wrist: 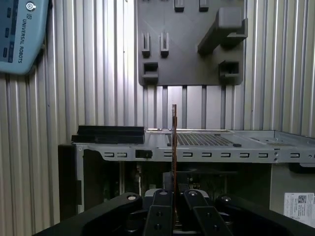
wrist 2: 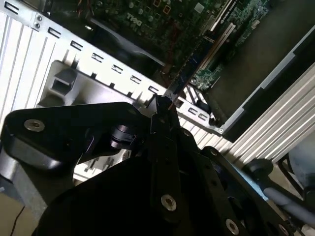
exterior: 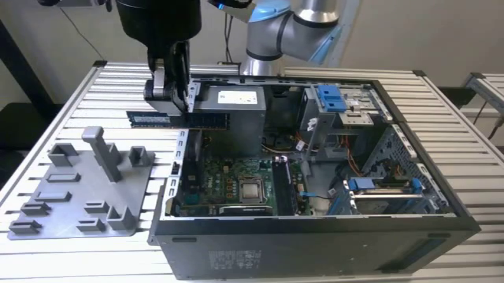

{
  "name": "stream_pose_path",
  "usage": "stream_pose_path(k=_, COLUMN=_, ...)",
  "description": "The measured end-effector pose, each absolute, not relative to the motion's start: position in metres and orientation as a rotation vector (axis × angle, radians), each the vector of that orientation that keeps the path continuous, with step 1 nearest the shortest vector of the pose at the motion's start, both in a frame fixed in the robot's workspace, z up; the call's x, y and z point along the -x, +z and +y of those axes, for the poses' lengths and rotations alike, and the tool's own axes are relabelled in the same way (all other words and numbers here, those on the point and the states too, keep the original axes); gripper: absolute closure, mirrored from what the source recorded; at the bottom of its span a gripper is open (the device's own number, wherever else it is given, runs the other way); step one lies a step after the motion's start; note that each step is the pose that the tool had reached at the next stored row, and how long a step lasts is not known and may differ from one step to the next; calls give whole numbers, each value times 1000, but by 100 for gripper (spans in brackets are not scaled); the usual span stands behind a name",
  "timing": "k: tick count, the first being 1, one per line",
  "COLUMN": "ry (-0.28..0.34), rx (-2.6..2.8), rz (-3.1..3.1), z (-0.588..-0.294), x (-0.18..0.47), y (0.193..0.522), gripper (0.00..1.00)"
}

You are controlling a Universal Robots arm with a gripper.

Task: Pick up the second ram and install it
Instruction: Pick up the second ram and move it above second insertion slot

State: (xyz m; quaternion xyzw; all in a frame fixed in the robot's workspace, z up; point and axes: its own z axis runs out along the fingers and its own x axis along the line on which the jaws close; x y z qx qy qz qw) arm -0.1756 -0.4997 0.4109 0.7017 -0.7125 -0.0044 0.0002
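The second ram is a long, thin, flat stick, dark blue-green, with black chips on it and a pale label near the end on the exterior view's left. The words on that label are too small to read. The stick is up in the air, lying level, over the edge of the open computer case on the exterior view's left, just in front of the grey power box. It is not in a slot. The black gripper comes down from above and pinches the stick near its middle, with its fingers closed on it. In the first wrist view the stick shows edge-on as a thin line, and in the second as a slanted dark blue band, sticking out from between the gripper's fingers. Below it, inside the case, lies the green main board with a shiny square chip holder. The power box has a white sticker with tiny print. The front of the case has a patch of small pale print too. Beside the case, on the exterior view's left, sits a grey plastic tray with a tall post and small holders. Everything rests on a table of silver metal slats.
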Motion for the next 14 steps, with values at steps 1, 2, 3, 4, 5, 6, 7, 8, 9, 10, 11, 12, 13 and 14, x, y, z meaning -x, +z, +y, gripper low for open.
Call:
stream_pose_path(k=1, ry=-14, rx=-2204, rz=-2238, z=-500, x=173, y=411, gripper=85)
stream_pose_path(k=2, ry=-15, rx=-2204, rz=-2238, z=-500, x=170, y=411, gripper=85)
stream_pose_path(k=3, ry=-15, rx=-2204, rz=-2238, z=-500, x=167, y=411, gripper=85)
stream_pose_path(k=4, ry=-15, rx=-2203, rz=-2237, z=-500, x=165, y=411, gripper=85)
stream_pose_path(k=5, ry=-16, rx=-2203, rz=-2237, z=-500, x=162, y=411, gripper=85)
stream_pose_path(k=6, ry=-16, rx=-2203, rz=-2237, z=-500, x=159, y=411, gripper=85)
stream_pose_path(k=7, ry=-17, rx=-2203, rz=-2237, z=-500, x=156, y=411, gripper=85)
stream_pose_path(k=8, ry=-17, rx=-2203, rz=-2237, z=-500, x=154, y=411, gripper=85)
stream_pose_path(k=9, ry=-17, rx=-2202, rz=-2236, z=-500, x=151, y=411, gripper=85)
stream_pose_path(k=10, ry=-18, rx=-2202, rz=-2236, z=-500, x=149, y=411, gripper=85)
stream_pose_path(k=11, ry=-18, rx=-2202, rz=-2236, z=-500, x=146, y=411, gripper=85)
stream_pose_path(k=12, ry=-19, rx=-2202, rz=-2236, z=-500, x=143, y=411, gripper=85)
stream_pose_path(k=13, ry=-19, rx=-2202, rz=-2236, z=-500, x=140, y=411, gripper=85)
stream_pose_path(k=14, ry=-19, rx=-2202, rz=-2236, z=-500, x=138, y=411, gripper=85)
